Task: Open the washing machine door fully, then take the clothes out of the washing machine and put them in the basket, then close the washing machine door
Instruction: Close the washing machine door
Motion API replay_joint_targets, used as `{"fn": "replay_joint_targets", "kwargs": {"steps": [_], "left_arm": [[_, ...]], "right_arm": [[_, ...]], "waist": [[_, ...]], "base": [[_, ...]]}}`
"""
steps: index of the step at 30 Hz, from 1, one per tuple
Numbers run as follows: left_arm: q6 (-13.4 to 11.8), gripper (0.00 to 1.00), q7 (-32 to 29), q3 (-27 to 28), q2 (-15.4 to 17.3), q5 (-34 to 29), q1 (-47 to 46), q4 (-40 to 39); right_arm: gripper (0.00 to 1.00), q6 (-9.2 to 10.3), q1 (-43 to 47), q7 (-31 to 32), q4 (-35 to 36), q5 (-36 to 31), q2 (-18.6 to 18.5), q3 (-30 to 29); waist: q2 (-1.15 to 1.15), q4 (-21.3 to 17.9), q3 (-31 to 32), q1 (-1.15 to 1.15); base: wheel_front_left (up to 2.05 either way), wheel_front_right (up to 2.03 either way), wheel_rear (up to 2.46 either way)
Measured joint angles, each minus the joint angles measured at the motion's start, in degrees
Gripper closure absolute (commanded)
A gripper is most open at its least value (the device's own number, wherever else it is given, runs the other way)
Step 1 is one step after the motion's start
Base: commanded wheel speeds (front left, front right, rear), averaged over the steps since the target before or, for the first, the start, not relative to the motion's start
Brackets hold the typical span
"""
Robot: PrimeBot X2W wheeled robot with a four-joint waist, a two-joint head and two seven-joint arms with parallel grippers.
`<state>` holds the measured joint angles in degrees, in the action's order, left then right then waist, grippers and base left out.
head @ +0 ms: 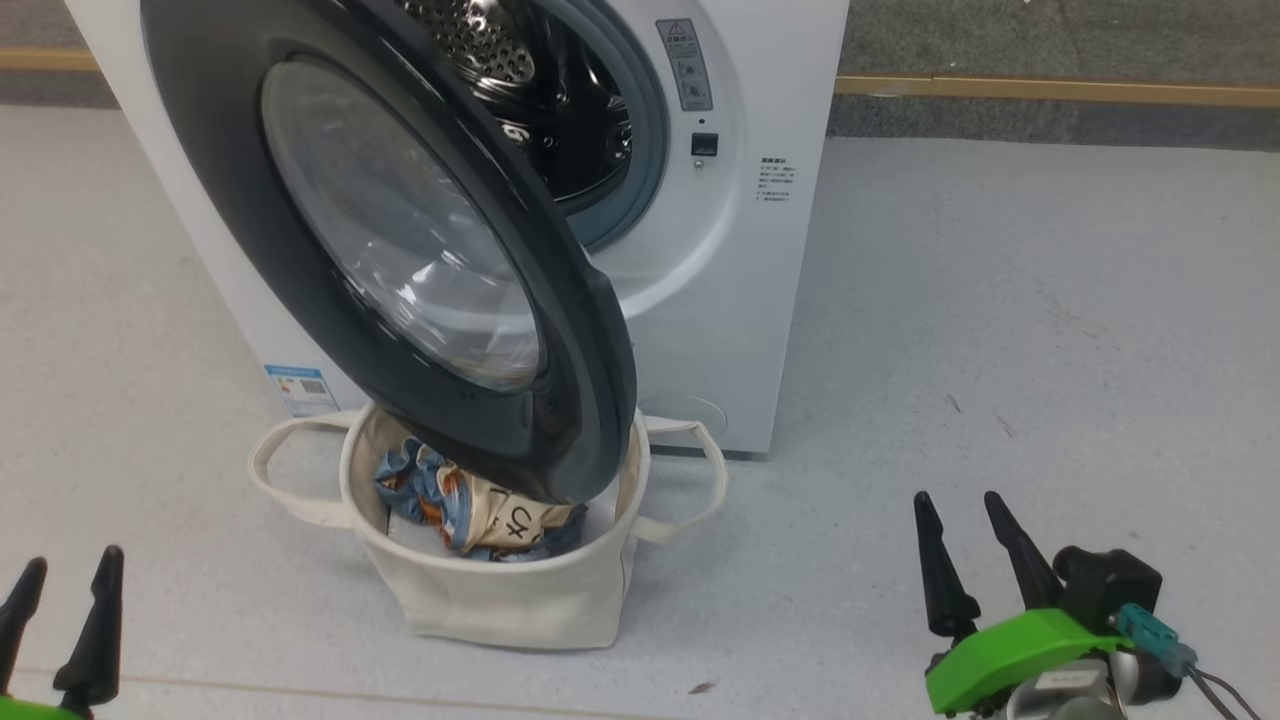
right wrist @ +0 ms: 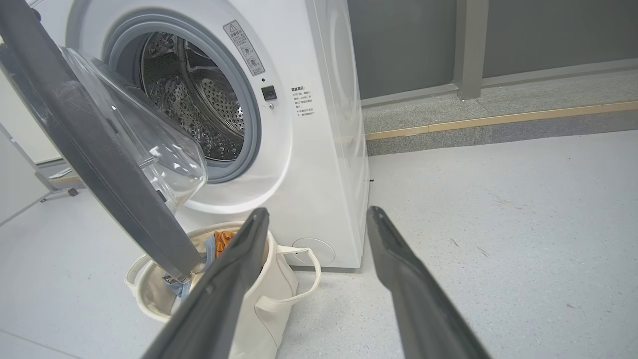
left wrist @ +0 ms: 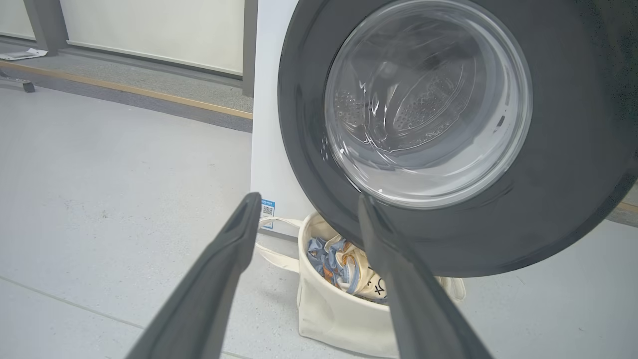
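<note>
The white washing machine [head: 720,260] stands ahead with its steel drum [head: 520,80] showing no garments. Its black-rimmed door [head: 400,240] hangs partly open, swung out over the basket. The cream basket [head: 500,590] sits on the floor right before the machine, holding the blue, orange and cream clothes [head: 470,510]. My left gripper [head: 62,575] is open at the lower left, well short of the basket. My right gripper [head: 962,520] is open at the lower right, empty. The door [left wrist: 573,149], basket [left wrist: 339,314] and clothes [left wrist: 344,264] also appear in the left wrist view.
Pale grey floor [head: 1000,350] spreads wide to the right of the machine. A raised grey kerb with a yellow strip [head: 1050,90] runs along the back. The machine's blue label [head: 300,388] is low on its front, left of the basket.
</note>
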<state>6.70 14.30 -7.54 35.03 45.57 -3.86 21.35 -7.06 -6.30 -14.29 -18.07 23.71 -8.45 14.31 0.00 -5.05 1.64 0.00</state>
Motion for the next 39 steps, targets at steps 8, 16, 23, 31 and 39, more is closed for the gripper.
{"fn": "replay_joint_targets", "kwargs": {"steps": [8,16,23,31,39], "left_arm": [[0.5,0.00,0.0,0.6,-1.3,-0.8,1.4,-2.2],[0.5,0.00,0.0,-1.7,-0.3,0.1,1.5,-3.0],[0.5,0.00,0.0,-4.4,0.5,1.0,1.5,-3.1],[0.5,0.00,0.0,-4.7,0.9,3.1,1.3,-3.5],[0.5,0.00,0.0,-6.0,0.9,5.1,1.0,-3.8]], "right_arm": [[0.00,0.00,0.1,0.0,-0.2,0.0,0.0,-0.2],[0.00,0.00,0.3,0.0,-0.5,0.0,0.0,-0.1],[0.00,0.00,0.8,0.0,-0.9,0.0,-0.2,0.1],[0.00,0.00,0.9,0.0,-1.5,0.0,-0.3,0.4],[0.00,0.00,0.9,0.0,-1.7,0.1,-0.3,0.5]], "waist": [[0.00,-0.3,0.8,0.00],[0.00,-0.6,1.2,0.00],[0.00,-0.6,1.5,0.00],[0.00,-0.7,1.7,0.00],[0.00,-0.8,1.6,0.00]], "base": [[0.00,0.00,0.00],[0.00,0.00,0.00],[0.00,0.00,0.00],[0.00,0.00,0.00],[0.00,0.00,0.00]]}}
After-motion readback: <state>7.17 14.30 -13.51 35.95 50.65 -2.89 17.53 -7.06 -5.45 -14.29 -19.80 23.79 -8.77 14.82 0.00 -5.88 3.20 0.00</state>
